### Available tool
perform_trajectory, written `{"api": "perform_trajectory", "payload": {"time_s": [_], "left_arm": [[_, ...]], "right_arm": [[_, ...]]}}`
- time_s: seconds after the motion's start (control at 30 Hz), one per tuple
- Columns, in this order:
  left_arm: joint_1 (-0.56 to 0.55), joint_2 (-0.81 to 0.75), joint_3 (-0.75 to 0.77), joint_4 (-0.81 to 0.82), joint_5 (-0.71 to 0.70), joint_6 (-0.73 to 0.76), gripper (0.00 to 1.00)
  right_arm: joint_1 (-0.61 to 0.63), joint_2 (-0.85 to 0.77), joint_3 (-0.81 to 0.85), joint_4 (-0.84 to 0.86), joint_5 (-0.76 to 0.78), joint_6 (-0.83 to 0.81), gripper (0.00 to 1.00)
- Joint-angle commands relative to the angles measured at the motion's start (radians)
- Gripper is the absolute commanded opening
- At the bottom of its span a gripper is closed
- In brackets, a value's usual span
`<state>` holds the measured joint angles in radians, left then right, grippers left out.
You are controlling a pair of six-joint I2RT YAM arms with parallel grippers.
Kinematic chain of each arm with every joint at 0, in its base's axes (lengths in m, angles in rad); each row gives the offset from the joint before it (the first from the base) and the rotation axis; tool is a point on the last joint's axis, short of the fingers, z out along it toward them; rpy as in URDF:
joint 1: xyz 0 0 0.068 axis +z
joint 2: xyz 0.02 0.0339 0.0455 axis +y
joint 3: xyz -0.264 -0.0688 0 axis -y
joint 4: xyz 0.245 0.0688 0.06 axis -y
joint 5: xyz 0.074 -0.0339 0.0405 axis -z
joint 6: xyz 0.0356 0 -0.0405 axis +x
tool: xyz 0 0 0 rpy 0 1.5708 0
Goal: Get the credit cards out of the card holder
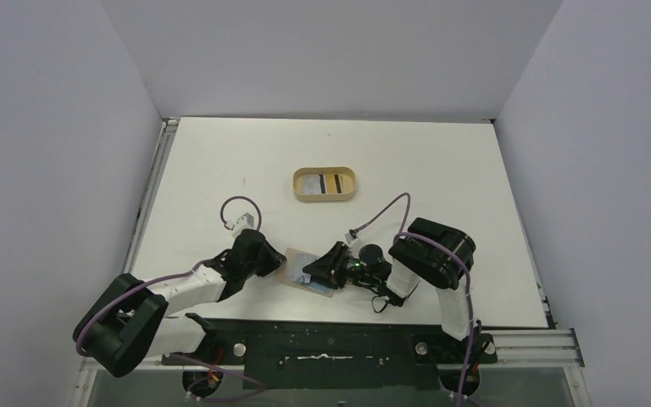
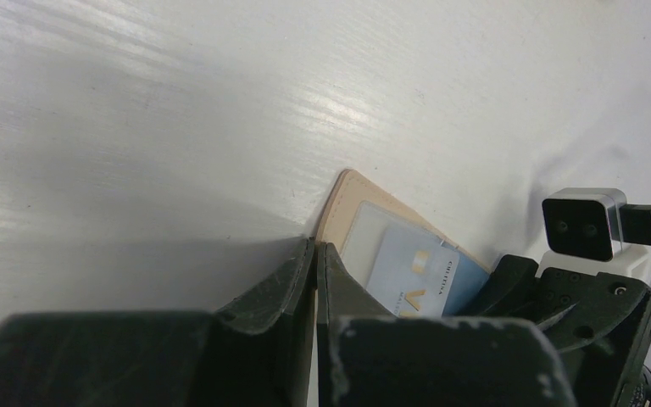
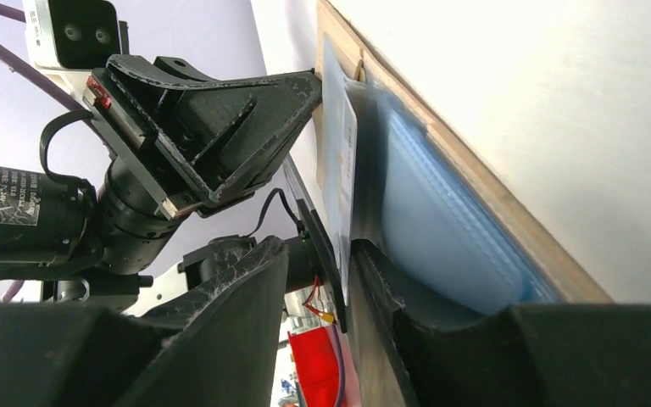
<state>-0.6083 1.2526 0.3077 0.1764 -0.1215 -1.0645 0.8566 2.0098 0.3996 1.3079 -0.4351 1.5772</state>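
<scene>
Left gripper is clenched tight, its tips touching the corner of the small flat tan-brown card holder lying just ahead of it. Right gripper faces it from the holder's far side, jaws parted around the edge of a thin light blue plastic credit card that sticks out of the holder
</scene>
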Motion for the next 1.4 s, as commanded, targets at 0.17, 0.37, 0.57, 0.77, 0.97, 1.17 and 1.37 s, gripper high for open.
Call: {"api": "perform_trajectory", "payload": {"time_s": [0.17,0.37,0.57,0.77,0.97,1.17,1.37], "left_arm": [[-0.011,0.025,-0.031,-0.175,0.005,0.026,0.00],[-0.011,0.020,-0.032,-0.175,0.003,0.027,0.00],[-0.011,0.024,-0.030,-0.175,0.003,0.026,0.00],[-0.011,0.011,-0.030,-0.191,-0.001,0.025,0.00],[-0.009,-0.036,-0.036,-0.240,-0.024,0.018,0.00],[-0.009,-0.104,-0.022,-0.302,-0.047,0.015,0.00],[-0.010,-0.157,0.006,-0.353,-0.059,0.015,0.00]], "right_arm": [[-0.012,-0.004,-0.034,0.074,-0.001,0.001,0.24],[-0.013,0.021,-0.046,0.123,-0.002,0.020,0.13],[-0.012,0.003,-0.081,0.138,-0.002,0.022,0.00],[-0.038,-0.069,-0.163,0.105,-0.027,0.004,0.00],[-0.100,-0.273,-0.189,-0.105,-0.102,-0.063,0.00],[-0.111,-0.711,0.086,-1.031,-0.078,-0.484,0.00],[-0.247,-0.684,0.529,-1.592,-0.105,-0.892,0.00]]}}
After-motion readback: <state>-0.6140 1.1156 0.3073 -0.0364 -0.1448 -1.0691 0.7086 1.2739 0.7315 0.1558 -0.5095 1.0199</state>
